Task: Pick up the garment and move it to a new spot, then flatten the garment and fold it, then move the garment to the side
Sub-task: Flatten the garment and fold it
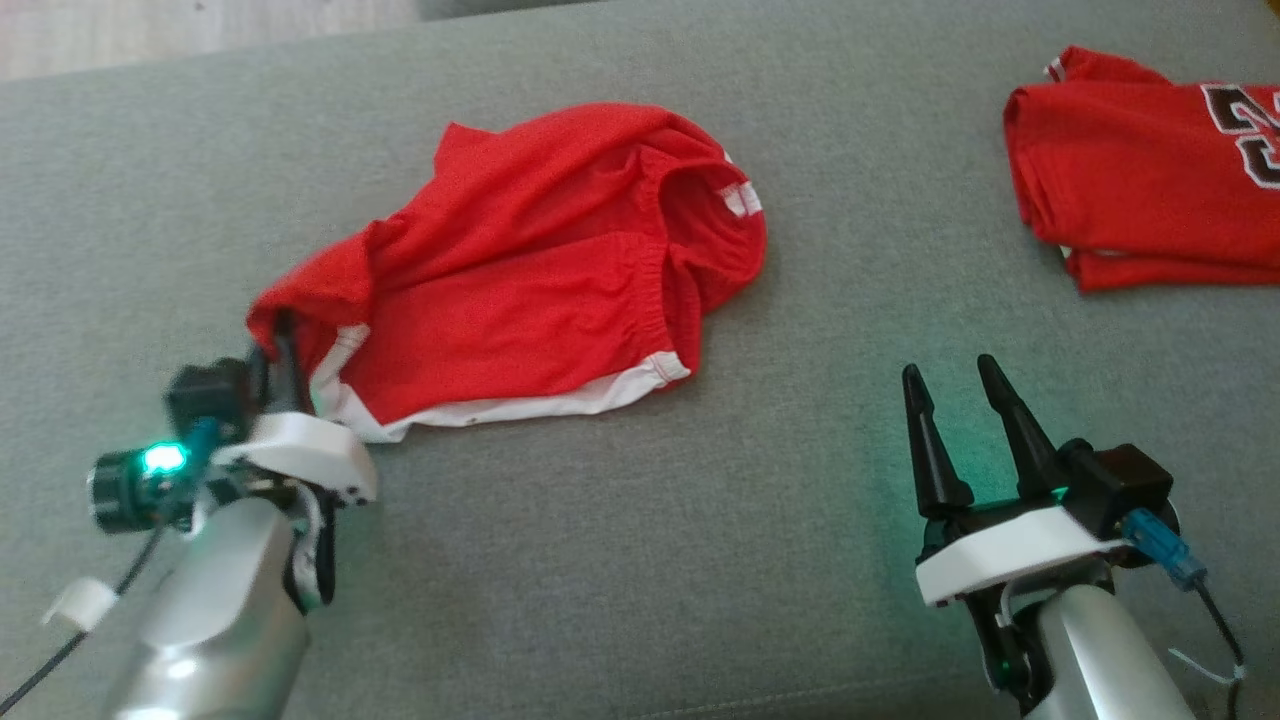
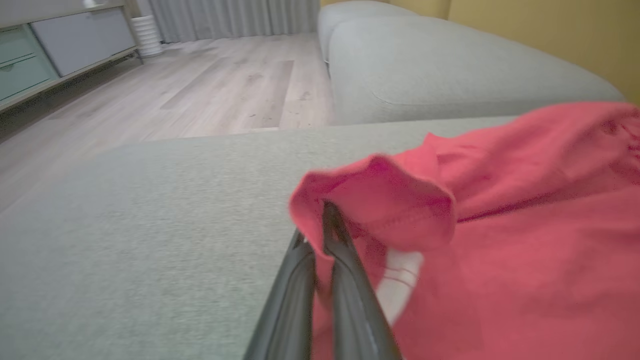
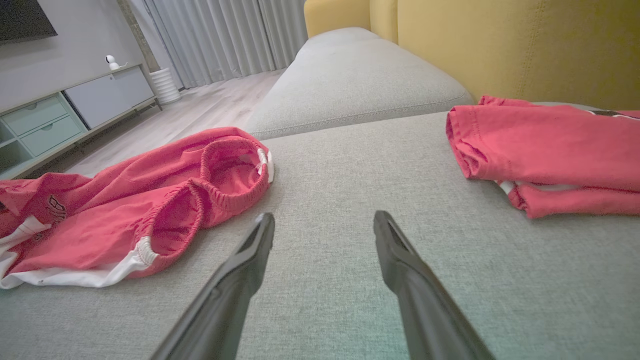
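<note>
- Right gripper (image 1: pixel 948 370): nearest, low over bare cushion. Fingers spread wide and holding nothing, well apart from both red garments.
- Left gripper (image 2: pixel 317 230): fingers pinched together on a fold of red cloth at the shorts' near-left corner. That corner is lifted off the cushion and bunched over the tips.
- Grey sofa cushion (image 1: pixel 640 560): flat woven fabric. Judged grippy enough that dragged cloth will catch and ruck rather than slide.
- Red shorts (image 1: pixel 520 280): lying rumpled left of centre. One leg end is in the left grip and the rest rests on the cushion.
- White hem trim (image 1: pixel 520 405): runs along the near edge, partly turned up.
- Handling, judged: thin, light and limp, so the shorts will drape and collapse from a single hold. Nothing fragile.
- Elastic waistband (image 1: pixel 660 270): gathered and gaping open on the far-right side. Judged the firmest edge and a sensible second hold for the free gripper, so the piece hangs spread.
- Folded red jersey (image 1: pixel 1130 180): far right, with a dark printed numeral, well clear of the shorts.
- Wood floor (image 2: pixel 210 90): beyond the cushion's far edge.
</note>
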You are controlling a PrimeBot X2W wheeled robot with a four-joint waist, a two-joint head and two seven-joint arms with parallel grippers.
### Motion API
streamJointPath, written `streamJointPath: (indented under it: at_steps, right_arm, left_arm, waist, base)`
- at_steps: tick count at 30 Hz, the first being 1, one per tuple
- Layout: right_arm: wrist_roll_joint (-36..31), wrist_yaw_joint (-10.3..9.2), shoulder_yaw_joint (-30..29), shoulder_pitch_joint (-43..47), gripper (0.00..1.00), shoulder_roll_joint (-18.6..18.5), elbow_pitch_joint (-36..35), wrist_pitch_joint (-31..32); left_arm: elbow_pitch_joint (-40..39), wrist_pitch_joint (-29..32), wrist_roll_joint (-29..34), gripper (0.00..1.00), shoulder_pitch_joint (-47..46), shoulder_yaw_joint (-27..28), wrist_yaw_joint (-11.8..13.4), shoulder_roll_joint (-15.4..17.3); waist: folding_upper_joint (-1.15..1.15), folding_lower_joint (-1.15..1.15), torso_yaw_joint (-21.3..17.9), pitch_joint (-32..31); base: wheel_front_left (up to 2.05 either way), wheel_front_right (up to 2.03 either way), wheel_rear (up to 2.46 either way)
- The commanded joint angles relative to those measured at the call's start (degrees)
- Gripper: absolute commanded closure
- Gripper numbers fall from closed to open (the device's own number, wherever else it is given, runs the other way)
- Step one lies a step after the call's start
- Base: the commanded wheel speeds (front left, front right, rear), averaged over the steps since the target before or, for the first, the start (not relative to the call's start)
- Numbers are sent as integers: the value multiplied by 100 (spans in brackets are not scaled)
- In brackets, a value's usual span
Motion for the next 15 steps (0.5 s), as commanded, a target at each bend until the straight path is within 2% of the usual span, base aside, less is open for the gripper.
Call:
streamJointPath:
  at_steps: [1, 2, 4, 5, 6, 10, 15]
  right_arm:
    - [-49, 21, 124, -133, 0, -21, -140, -62]
    - [-51, 21, 131, -119, 0, -21, -138, -52]
    - [-58, 21, 150, -95, 0, -21, -137, -26]
    - [-59, 21, 162, -89, 0, -21, -136, -16]
    - [-59, 21, 174, -88, 0, -21, -137, -7]
    - [-80, 21, 170, -69, 0, -21, -149, 22]
    - [-129, 21, 162, -60, 0, -21, -159, 69]
  left_arm:
    - [-132, -88, -195, 100, -132, 396, 46, 130]
    - [-116, -89, -305, 90, -85, 491, 49, 122]
    - [-75, -48, -462, 52, 2, 622, 94, 108]
    - [-51, -19, -512, 11, 41, 668, 132, 113]
    - [-33, 10, -544, 2, 77, 696, 164, 123]
    - [-46, 48, -531, 0, 187, 699, 339, 141]
    - [-312, -23, -520, 0, 345, 663, 341, 108]
  waist:
    - [0, 0, 88, -91]
    - [0, 0, 118, -117]
    - [0, 0, 176, -162]
    - [0, 0, 200, -177]
    - [0, 0, 220, -186]
    - [0, 0, 326, -222]
    - [0, 0, 477, -265]
  base:
    - [0, 0, 0]
    - [0, 0, 0]
    - [0, 0, 0]
    - [0, 0, 0]
    - [0, 0, 0]
    - [0, 0, 0]
    - [0, 0, 0]
